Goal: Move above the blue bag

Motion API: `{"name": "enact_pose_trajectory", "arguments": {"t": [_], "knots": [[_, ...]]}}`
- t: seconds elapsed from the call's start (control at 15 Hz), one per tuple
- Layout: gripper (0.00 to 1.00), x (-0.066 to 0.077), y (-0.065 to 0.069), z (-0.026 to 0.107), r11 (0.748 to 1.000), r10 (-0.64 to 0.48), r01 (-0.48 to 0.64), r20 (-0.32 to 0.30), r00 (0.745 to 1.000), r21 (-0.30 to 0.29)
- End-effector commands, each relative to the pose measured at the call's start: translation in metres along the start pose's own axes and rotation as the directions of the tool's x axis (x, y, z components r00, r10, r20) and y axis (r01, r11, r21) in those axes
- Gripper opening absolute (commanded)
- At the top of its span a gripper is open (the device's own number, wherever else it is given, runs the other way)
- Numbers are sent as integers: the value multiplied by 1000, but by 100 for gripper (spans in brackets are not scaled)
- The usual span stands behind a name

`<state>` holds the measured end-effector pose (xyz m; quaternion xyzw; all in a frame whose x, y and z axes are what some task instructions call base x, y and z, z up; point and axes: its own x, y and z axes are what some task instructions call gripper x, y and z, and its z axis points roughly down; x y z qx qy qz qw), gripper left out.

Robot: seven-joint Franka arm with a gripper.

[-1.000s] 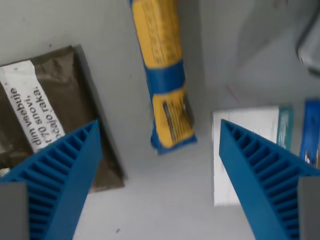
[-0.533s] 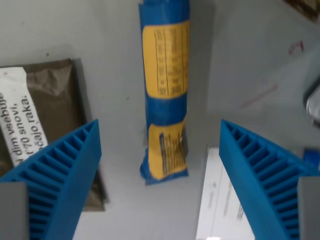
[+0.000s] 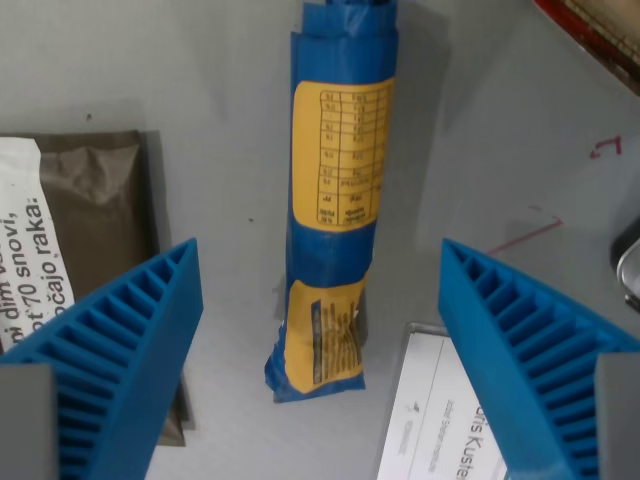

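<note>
The blue bag (image 3: 335,200), long and narrow with yellow label panels, lies on the grey table (image 3: 200,80) and runs from the top edge down the middle of the wrist view. My gripper (image 3: 320,350) hangs over its lower end. Its two blue ribbed fingers (image 3: 130,350) stand wide apart, one on each side of the bag, with nothing held between them. The bag's upper end is cut off by the top of the frame.
A brown packet (image 3: 80,230) with a white printed label lies at the wrist view's left. A white printed card (image 3: 440,420) sits at the lower right. A red-edged object (image 3: 600,30) shows at the top right corner, a metal rim (image 3: 630,270) at the right edge.
The camera has moved along the bag: more of its length now lies between the fingers, and the brown packet and white card have slid toward the frame edges. The fingers stay apart.
</note>
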<state>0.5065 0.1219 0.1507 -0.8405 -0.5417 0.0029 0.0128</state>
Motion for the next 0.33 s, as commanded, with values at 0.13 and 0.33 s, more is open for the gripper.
{"name": "enact_pose_trajectory", "arguments": {"t": [0.13, 0.33], "knots": [[100, 7, 6, 2, 999, -49, 49, -5, 999, 21], [100, 8, 7, 3, 999, -45, 45, -4, 999, 22]]}}
